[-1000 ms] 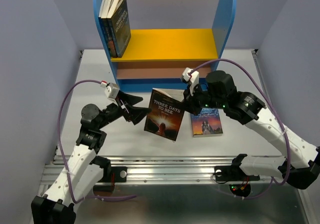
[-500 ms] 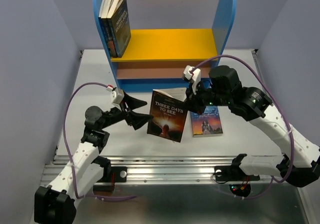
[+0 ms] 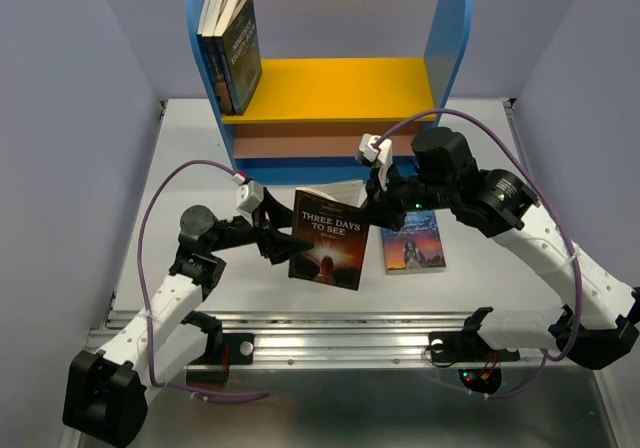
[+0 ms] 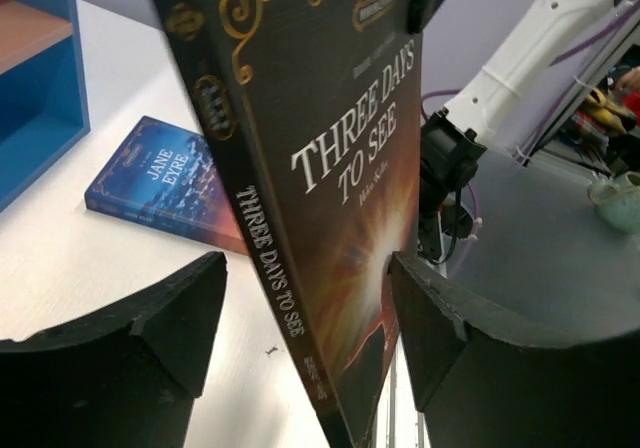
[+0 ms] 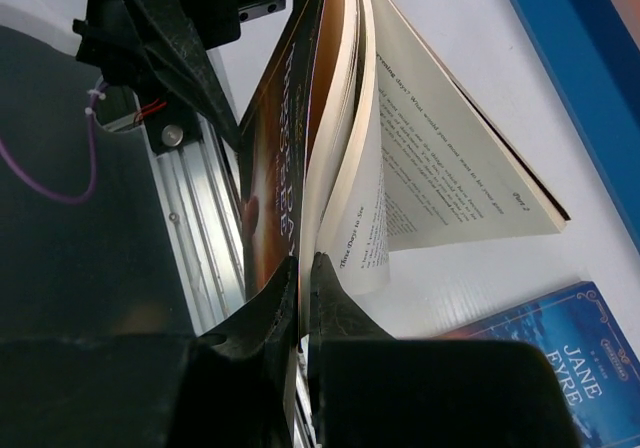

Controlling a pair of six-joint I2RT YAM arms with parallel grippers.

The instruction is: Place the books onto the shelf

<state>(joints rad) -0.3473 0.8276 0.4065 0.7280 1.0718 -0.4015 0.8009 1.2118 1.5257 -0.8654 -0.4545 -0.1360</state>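
The dark brown book "Three Days to See" (image 3: 328, 240) (image 4: 330, 168) hangs upright above the table. My right gripper (image 3: 372, 203) (image 5: 305, 263) is shut on its front cover (image 5: 275, 168), and the pages fan open behind. My left gripper (image 3: 285, 238) (image 4: 308, 268) is open, one finger on each side of the book's spine edge. A gap shows at the spine side. A blue "Jane Eyre" book (image 3: 411, 240) (image 4: 160, 183) (image 5: 560, 368) lies flat on the table. The shelf (image 3: 340, 88) stands at the back, with books (image 3: 232, 53) leaning against its left panel.
The shelf's blue base (image 4: 40, 118) (image 5: 570, 28) is just behind the held book. A metal rail (image 3: 340, 328) runs along the table's near edge. Purple cables (image 3: 150, 218) loop from both wrists. Grey walls close in both sides.
My left gripper has moved right until its fingers straddle the held book's spine edge, and its jaws have narrowed slightly. The right gripper has carried the book a little higher.
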